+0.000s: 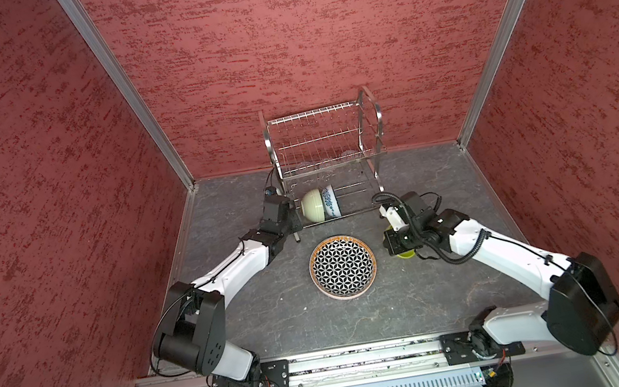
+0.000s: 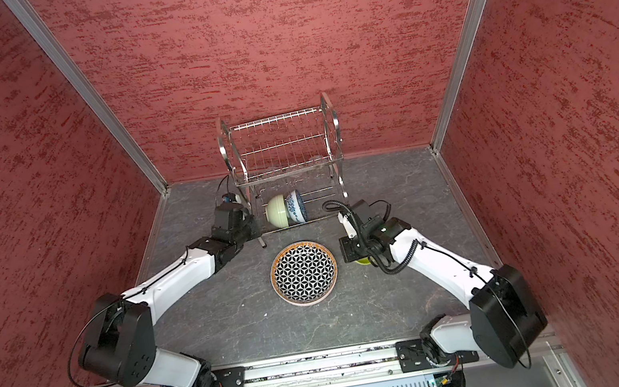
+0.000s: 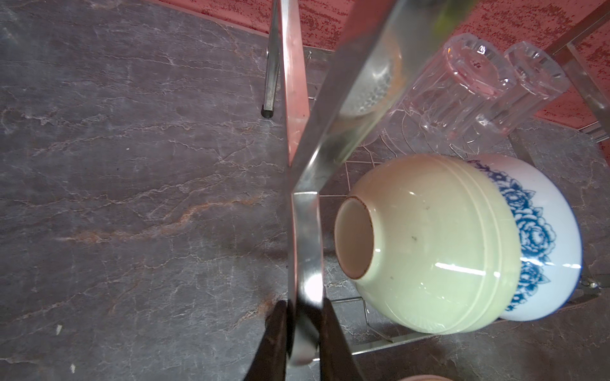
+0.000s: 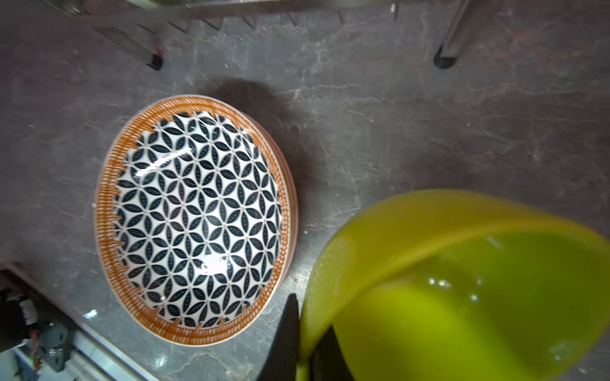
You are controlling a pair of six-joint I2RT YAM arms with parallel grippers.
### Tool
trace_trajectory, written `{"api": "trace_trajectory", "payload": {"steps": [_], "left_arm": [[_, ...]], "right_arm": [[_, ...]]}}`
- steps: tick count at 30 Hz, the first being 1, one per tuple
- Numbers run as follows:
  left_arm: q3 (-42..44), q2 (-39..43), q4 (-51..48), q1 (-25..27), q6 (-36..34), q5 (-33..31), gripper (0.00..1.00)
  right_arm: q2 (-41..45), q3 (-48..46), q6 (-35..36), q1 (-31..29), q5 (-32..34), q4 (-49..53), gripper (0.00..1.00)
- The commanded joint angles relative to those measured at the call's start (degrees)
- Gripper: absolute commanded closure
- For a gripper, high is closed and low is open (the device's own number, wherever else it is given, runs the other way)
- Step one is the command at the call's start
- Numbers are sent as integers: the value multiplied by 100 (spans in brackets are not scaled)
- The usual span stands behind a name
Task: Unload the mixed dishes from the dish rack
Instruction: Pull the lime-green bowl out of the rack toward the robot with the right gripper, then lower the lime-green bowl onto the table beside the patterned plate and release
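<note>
Over on the right, the right gripper (image 4: 305, 343) is pinched onto the rim of the lime bowl (image 4: 462, 280), one finger inside and one outside. The bowl hangs tipped, low over the worktop (image 1: 260, 316), just beside the patterned plate (image 1: 342, 265) that lies flat mid-worktop. I can't tell whether the bowl is touching down.

On the other side, the left gripper (image 3: 303, 330) is clamped on the flat steel side frame of the dish rack (image 1: 322, 137), which stands at the worktop's far edge. It looks to be steadying the rack.

On the lower tier the cream-green bowl (image 3: 429, 247) lies on its side, nested against the blue-floral bowl (image 3: 544, 237), its foot ring facing the left frame. Both are glazed, so I'd call them slick, rigid and quick to chip on those wires. The cream-green bowl's rim is tucked against its neighbour, so the exposed foot ring or the upper wall looks like the place to take hold. A thin rim pinch lets a bowl swing.

Behind them two clear tumblers (image 3: 462, 82) stand upside down. They look smooth and brittle, and are best squeezed gently across the body.
</note>
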State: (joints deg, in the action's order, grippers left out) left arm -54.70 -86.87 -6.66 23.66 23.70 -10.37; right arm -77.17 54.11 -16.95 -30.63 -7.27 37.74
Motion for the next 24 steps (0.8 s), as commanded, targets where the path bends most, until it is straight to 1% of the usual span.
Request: {"api": "trace_trajectory", "payload": {"steps": [1, 8, 14, 24], "left_arm": [[-31, 261, 216, -68, 326, 1, 89], [-33, 232, 252, -72, 328, 16, 89], [-32, 249, 252, -72, 326, 7, 89], [-19, 257, 252, -72, 328, 9, 88]], "right_arm": [[-226, 266, 187, -124, 777, 561, 100], [-579, 285, 244, -197, 1034, 577, 100], [-935, 305, 307, -256, 950, 577, 100], [-1174, 346, 357, -321, 959, 656, 100]]}}
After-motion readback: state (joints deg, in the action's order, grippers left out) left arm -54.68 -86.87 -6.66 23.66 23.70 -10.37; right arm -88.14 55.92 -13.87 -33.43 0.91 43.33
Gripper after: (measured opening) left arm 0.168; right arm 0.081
